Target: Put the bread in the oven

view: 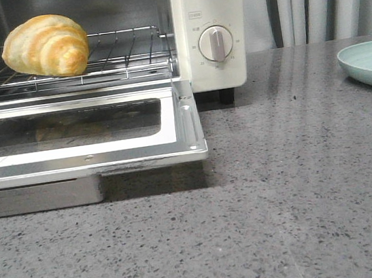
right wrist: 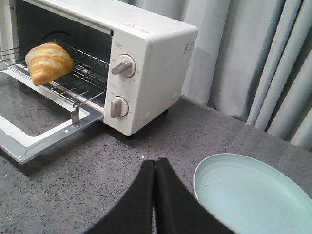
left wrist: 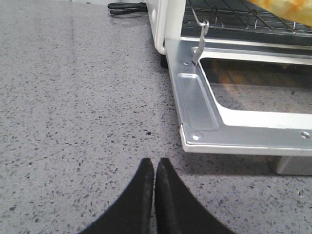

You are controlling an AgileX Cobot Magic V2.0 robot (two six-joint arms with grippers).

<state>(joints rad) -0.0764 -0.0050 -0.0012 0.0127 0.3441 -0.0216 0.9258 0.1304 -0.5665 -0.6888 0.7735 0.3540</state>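
Observation:
The bread [view: 47,45], a golden-brown croissant roll, lies on the wire rack [view: 126,51] inside the cream-white oven [view: 216,32], whose glass door [view: 184,122] hangs open and flat. The right wrist view shows the bread [right wrist: 48,62] on the rack too, and the oven [right wrist: 151,63]. A corner of the bread [left wrist: 287,9] shows in the left wrist view. My left gripper [left wrist: 154,162] is shut and empty over the counter, just off the door's corner [left wrist: 192,139]. My right gripper [right wrist: 155,162] is shut and empty, beside the plate. Neither gripper shows in the front view.
A pale green plate [view: 371,63] sits empty on the counter to the right of the oven; it also shows in the right wrist view [right wrist: 253,195]. A metal crumb tray [view: 39,197] sticks out under the open door. Grey curtains [right wrist: 263,63] hang behind. A black cord [left wrist: 126,7] lies left of the oven.

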